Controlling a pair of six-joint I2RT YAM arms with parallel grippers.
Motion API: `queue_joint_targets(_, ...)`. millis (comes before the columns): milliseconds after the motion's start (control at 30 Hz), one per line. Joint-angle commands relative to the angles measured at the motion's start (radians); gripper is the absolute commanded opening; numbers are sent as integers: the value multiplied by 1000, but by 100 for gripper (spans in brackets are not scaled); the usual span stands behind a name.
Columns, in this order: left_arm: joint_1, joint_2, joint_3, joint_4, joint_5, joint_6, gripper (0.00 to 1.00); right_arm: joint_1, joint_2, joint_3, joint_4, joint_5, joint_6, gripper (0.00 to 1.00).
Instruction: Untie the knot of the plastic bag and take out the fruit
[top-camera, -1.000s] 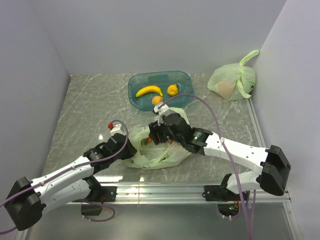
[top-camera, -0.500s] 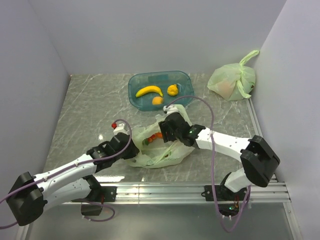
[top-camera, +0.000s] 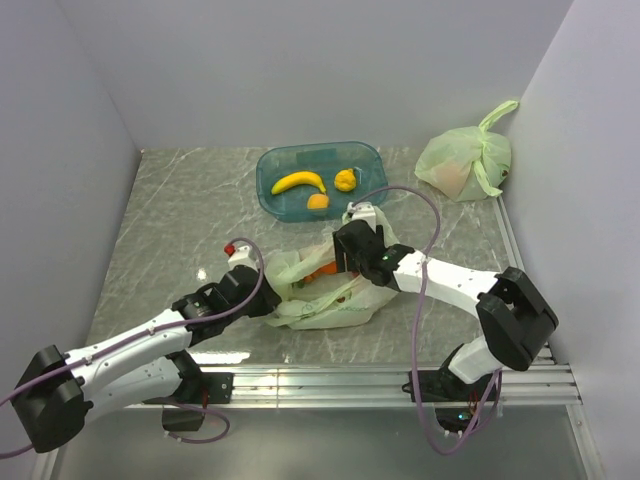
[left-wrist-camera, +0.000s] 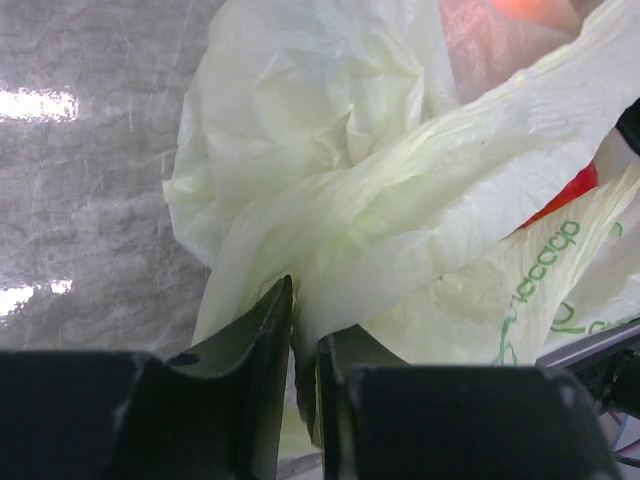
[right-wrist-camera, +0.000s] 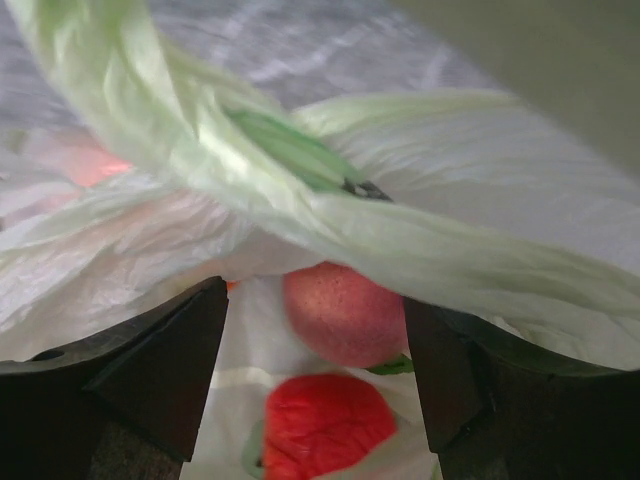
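film of the plastic bag (top-camera: 325, 300), lying mid-table, is pinched in the narrow left gripper (left-wrist-camera: 303, 335). the right gripper (right-wrist-camera: 315, 310) is held wide over a peach (right-wrist-camera: 343, 312) inside. behind, a banana (top-camera: 298, 181) is seen in a blue tub (top-camera: 275, 165); a tied bag (top-camera: 462, 160) sits far right. marble table (top-camera: 170, 230), grey walls (top-camera: 300, 70).

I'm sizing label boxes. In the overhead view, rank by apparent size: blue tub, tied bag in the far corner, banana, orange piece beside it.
1. blue tub
2. tied bag, not far behind the tub
3. banana
4. orange piece
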Motion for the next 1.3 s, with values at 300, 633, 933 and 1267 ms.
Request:
queue_joint_targets(300, -26, 41, 52, 33, -7, 18, 22, 17, 32, -26, -234, -11, 95, 80)
queue_joint_targets(633, -44, 49, 59, 29, -27, 10, 22, 22, 91, -74, 52, -103, 93, 73)
queue_joint_targets(933, -46, 22, 44, 18, -56, -14, 22, 6, 40, -134, 187, -60, 144, 67)
queue_joint_targets(1267, -44, 23, 102, -42, -158, -42, 21, 100, -213, -189, 187, -239, -43, 15)
